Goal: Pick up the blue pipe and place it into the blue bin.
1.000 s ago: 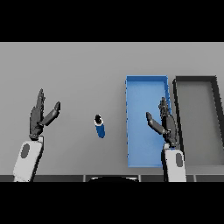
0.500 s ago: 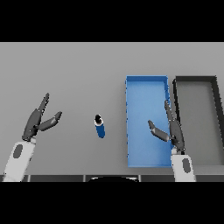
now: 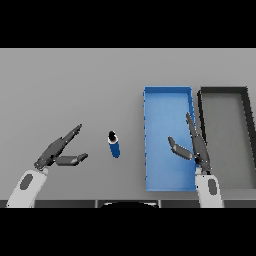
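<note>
Near the table's point(image 3: 75, 80) front edge, about midway along it, the pipe point(image 3: 114, 145) lies free, touched by neither hand. Right of it sits the blue bin point(image 3: 167, 100), with a dark bin point(image 3: 222, 92) just beside that, toward the right edge. Over the blue bin's right wall hangs the right hand point(image 3: 196, 147), fingers straight, thumb spread, holding nothing. Left of the pipe and apart from it, the left hand point(image 3: 56, 151) is open too, empty.
</note>
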Robot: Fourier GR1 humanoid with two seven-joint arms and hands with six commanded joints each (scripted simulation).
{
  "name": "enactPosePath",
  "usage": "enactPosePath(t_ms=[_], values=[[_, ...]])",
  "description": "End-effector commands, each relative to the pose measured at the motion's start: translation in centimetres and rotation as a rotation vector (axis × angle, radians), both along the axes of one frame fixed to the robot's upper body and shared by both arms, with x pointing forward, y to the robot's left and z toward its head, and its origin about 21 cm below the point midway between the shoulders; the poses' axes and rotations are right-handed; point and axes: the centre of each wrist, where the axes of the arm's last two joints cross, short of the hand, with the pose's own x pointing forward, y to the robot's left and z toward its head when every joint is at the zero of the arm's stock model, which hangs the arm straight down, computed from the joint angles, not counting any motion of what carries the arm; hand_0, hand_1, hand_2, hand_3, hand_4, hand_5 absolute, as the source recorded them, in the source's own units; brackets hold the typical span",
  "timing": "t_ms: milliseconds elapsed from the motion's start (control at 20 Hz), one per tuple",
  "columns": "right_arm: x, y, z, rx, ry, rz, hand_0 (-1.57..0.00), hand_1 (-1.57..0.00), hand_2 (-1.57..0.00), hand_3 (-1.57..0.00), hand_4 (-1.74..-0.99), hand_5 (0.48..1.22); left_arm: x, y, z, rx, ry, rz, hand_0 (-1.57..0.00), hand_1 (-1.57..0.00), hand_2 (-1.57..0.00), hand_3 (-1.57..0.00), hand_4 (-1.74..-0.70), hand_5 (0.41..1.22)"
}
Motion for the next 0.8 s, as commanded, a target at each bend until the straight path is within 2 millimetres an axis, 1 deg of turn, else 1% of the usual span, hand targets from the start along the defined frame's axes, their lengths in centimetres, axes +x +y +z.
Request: enactPosePath(t_ms=[0,50,100,200,250,300,350,400,450,550,600,650,700,750], values=[[-0.1,0.1,-0.1,-0.010,0.006,-0.006,0.00,0.00,0.00,0.00,-1.164,0.617,-0.1,-0.6,0.0,0.008,0.018,-0.018,0.00,0.00,0.00,0.00,-1.11,0.497],[0.0,0.0,0.3,0.002,0.009,-0.014,0.00,0.00,0.00,0.00,-1.174,0.618,0.0,-1.2,0.2,0.027,0.018,-0.038,0.00,0.00,0.00,0.00,-1.13,0.485],[-0.1,-0.4,0.3,0.002,0.007,-0.013,0.00,0.00,0.00,0.00,-1.182,0.618,-0.2,-2.0,-0.1,0.032,0.022,-0.060,0.00,0.00,0.00,0.00,-1.13,0.475],[-0.3,0.0,0.0,0.007,0.013,-0.008,0.00,0.00,0.00,0.00,-1.195,0.617,-0.7,-3.7,-1.1,0.044,0.051,-0.095,0.00,0.00,0.00,0.00,-1.14,0.455],[-0.2,0.3,0.1,0.010,0.013,-0.003,0.00,0.00,0.00,0.00,-1.197,0.615,-0.7,-4.6,-1.3,0.027,0.050,-0.114,0.00,0.00,0.00,0.00,-1.14,0.450],[-0.2,0.4,0.2,0.011,0.013,-0.008,0.00,0.00,0.00,0.00,-1.205,0.618,-0.8,-4.8,-1.5,0.019,0.049,-0.117,0.00,0.00,0.00,0.00,-1.14,0.452],[-0.2,0.2,0.2,0.013,0.007,-0.002,0.00,0.00,0.00,0.00,-1.213,0.625,-0.5,-5.4,-1.7,0.015,0.054,-0.117,0.00,0.00,0.00,0.00,-1.15,0.451],[-0.3,0.1,-0.1,0.016,0.016,-0.003,0.00,0.00,0.00,0.00,-1.218,0.627,-0.4,-6.2,-1.9,0.002,0.049,-0.127,0.00,0.00,0.00,0.00,-1.15,0.452],[-0.3,0.0,0.1,0.020,0.014,-0.004,0.00,0.00,0.00,0.00,-1.217,0.626,-0.1,-6.6,-2.4,0.004,0.048,-0.131,0.00,0.00,0.00,0.00,-1.15,0.456],[-0.2,0.0,0.1,0.021,0.022,-0.011,0.00,0.00,0.00,0.00,-1.211,0.622,0.9,-8.3,-2.9,-0.003,0.042,-0.129,0.00,0.00,0.00,0.00,-1.16,0.460],[-0.5,-0.3,0.1,0.014,0.021,-0.019,0.00,0.00,0.00,0.00,-1.201,0.620,1.1,-9.0,-3.3,-0.021,0.037,-0.129,0.00,0.00,0.00,0.00,-1.15,0.460],[-0.6,-0.2,0.0,0.016,0.022,-0.017,0.00,0.00,0.00,0.00,-1.202,0.621,1.4,-9.7,-3.5,-0.034,0.038,-0.128,0.00,0.00,0.00,0.00,-1.15,0.460],[-0.7,-0.4,0.1,0.012,0.015,-0.016,0.00,0.00,0.00,0.00,-1.205,0.625,1.6,-10.2,-3.6,-0.040,0.032,-0.136,0.00,0.00,0.00,0.00,-1.14,0.460],[-0.7,-0.1,0.3,0.018,0.013,-0.012,0.00,0.00,0.00,0.00,-1.210,0.631,1.9,-10.4,-4.1,-0.034,0.041,-0.137,0.00,0.00,0.00,0.00,-1.13,0.459]])
